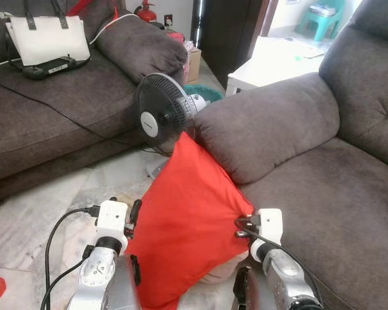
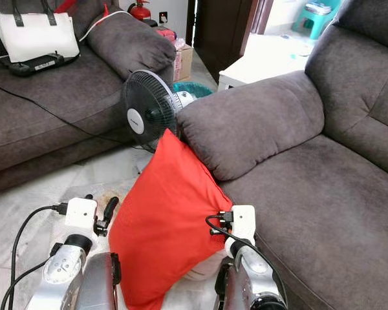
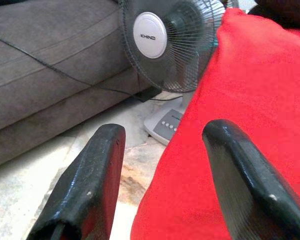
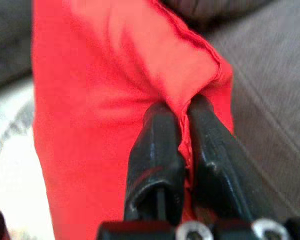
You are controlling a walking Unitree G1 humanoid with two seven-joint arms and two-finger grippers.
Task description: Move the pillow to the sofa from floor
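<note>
A red pillow (image 1: 187,213) stands tilted between my two arms, its top corner against the armrest (image 1: 265,123) of the grey sofa (image 1: 330,213) on the right. My right gripper (image 4: 185,135) is shut on the pillow's right edge, pinching the seam near a corner. My left gripper (image 3: 165,175) is open at the pillow's left edge. One finger (image 3: 242,175) lies against the red fabric and the other (image 3: 90,180) hangs over the floor. The pillow's bottom corner shows between my arms.
A black standing fan (image 1: 161,113) stands on the floor just behind the pillow, its cord running left. A second grey sofa (image 1: 45,110) with a white bag (image 1: 48,39) is at the left. A white table (image 1: 271,64) stands beyond the armrest.
</note>
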